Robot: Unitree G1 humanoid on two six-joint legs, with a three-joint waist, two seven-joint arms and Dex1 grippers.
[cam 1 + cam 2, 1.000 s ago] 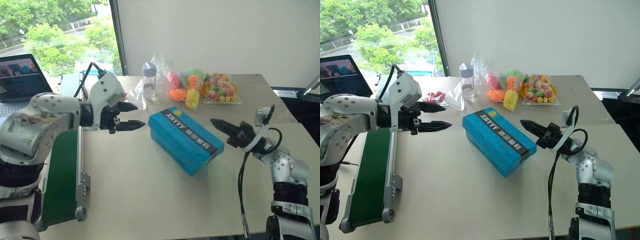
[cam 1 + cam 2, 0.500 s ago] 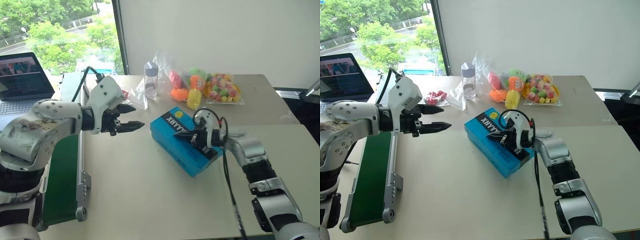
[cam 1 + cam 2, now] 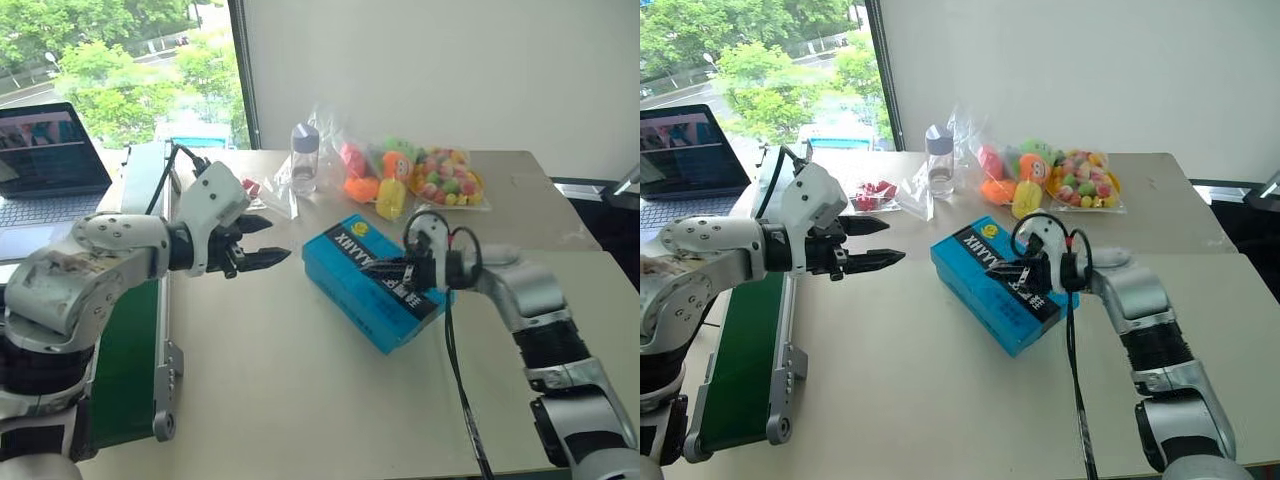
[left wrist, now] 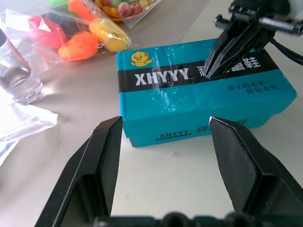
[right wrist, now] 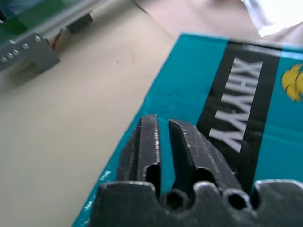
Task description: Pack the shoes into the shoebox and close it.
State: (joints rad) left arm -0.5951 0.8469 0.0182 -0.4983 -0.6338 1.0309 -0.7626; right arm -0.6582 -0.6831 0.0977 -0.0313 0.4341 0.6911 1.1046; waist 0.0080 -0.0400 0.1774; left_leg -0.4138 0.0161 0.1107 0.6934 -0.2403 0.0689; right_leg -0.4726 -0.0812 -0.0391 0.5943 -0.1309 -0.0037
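Because the shoebox (image 3: 373, 280) lies shut on the bench (image 3: 300, 400), turned at a slant with its lettered lid upward, the right claw (image 3: 1018, 280) is brought over the lid from the right, its tips set low on the black band; a narrow gap is seen between its fingers (image 5: 144, 146) and nothing is gripped. Such a placing is judged to suit pressing or prying at the lid. The left claw (image 3: 262, 243) is held apart from the box on its left side, its jaws spread wide and empty, aimed at the near long side wall, probably to steady the box. Whether the shoes lie inside cannot be told. Behind the box, bagged plush toys (image 3: 400, 178) and a clear bottle (image 3: 304, 158) are left well out of the working space.
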